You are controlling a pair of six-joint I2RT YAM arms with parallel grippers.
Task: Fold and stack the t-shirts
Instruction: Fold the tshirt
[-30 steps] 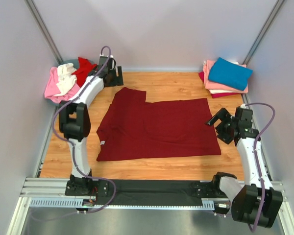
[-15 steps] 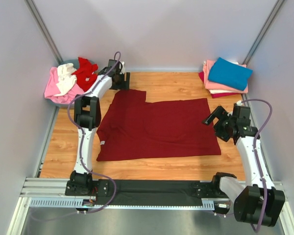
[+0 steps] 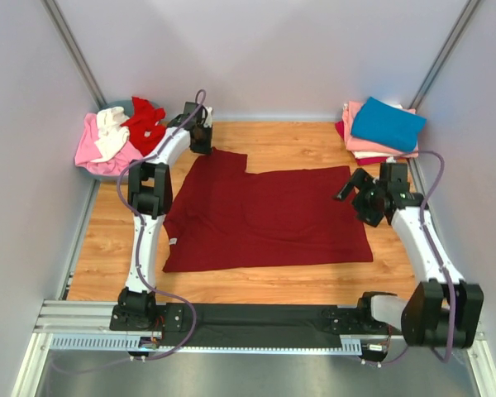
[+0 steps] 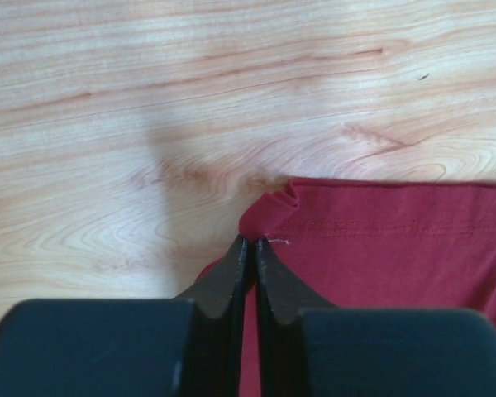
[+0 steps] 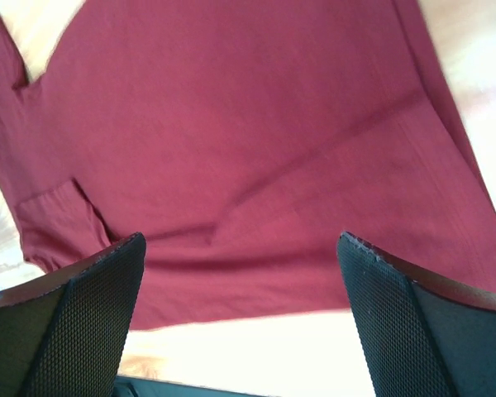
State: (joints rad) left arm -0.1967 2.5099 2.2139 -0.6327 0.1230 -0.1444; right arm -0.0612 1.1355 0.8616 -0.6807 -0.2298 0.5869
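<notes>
One maroon t-shirt [image 4: 397, 248] corner seems pinched in the left pincer [image 4: 253, 242].

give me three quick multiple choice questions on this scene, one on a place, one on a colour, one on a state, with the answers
1. Where on the table is the folded stack?
A) far right corner
B) far left corner
C) centre

2. What colour tops that stack?
A) white
B) yellow
C) teal-blue

3. How is the right gripper?
A) shut on cloth
B) open over the maroon t-shirt
C) out of view

Answers:
1 A: the top view shows it by the far right walls.
2 C: the teal-blue t-shirt lies uppermost.
3 B: its wrist view shows the jaws wide apart, with maroon cloth below.
</notes>
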